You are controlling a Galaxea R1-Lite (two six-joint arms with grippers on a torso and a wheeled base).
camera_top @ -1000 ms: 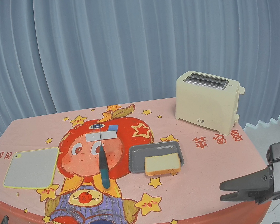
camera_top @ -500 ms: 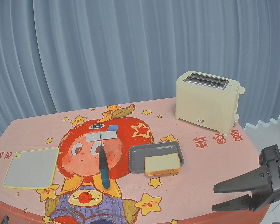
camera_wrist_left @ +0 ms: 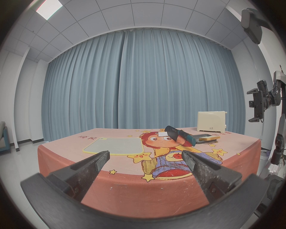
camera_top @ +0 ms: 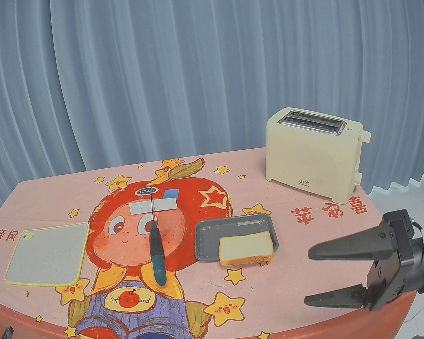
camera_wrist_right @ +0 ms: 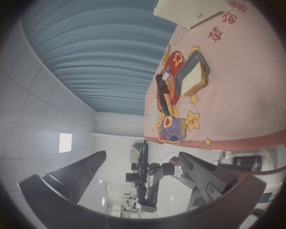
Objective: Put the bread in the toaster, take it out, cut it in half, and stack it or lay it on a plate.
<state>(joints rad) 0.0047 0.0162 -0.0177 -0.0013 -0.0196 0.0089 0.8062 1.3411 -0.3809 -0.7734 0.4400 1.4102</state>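
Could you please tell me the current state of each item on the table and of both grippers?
toaster: upright, no bread sticking out of its slots.
bread: whole, uncut, lying flat at the tray's near edge.
tray: holding the bread.
knife: on the table, not held.
cutting board: lying flat.
left gripper: open, holding nothing.
right gripper: open, holding nothing.

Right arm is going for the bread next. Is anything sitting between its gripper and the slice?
Nothing visible does. The right gripper, open, hangs over the table's near right edge, and just printed tablecloth lies between it and the bread on the grey tray. The toaster stands farther back; the knife lies left of the tray.
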